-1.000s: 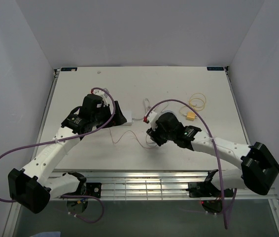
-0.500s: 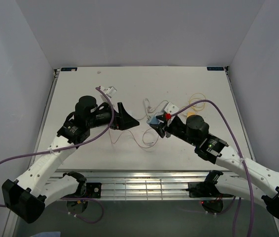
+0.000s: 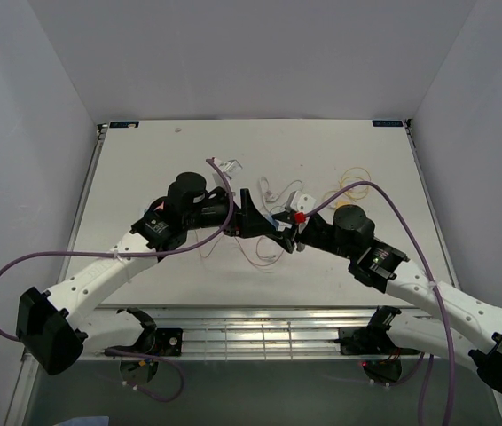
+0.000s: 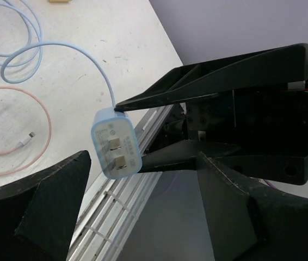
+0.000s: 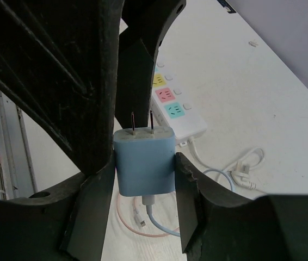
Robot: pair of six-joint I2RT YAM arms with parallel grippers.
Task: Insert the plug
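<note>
The plug (image 5: 143, 155), a light-blue charger block with two metal prongs, is clamped between the black fingers of my right gripper (image 5: 145, 169), above the table. Its blue cable (image 4: 61, 50) trails down to the table. The prongs point toward the white power strip (image 5: 174, 109), which has yellow, pink and green sockets and lies beyond. My left gripper (image 4: 143, 182) faces the plug (image 4: 116, 149) from close by, jaws wide open and holding nothing. In the top view both grippers meet at mid-table, left gripper (image 3: 260, 217) against right gripper (image 3: 285, 231); the strip is hidden there.
A pink cable (image 4: 13, 126) loops on the table under the plug. Farther back are a white cable (image 3: 269, 188) and, to the right, a yellow one (image 3: 354, 186). A metal rail (image 3: 260, 333) runs along the near table edge.
My left arm has swung right, bringing its open gripper up to the right gripper. The right arm lifted and turned the plug toward it within the last second.
</note>
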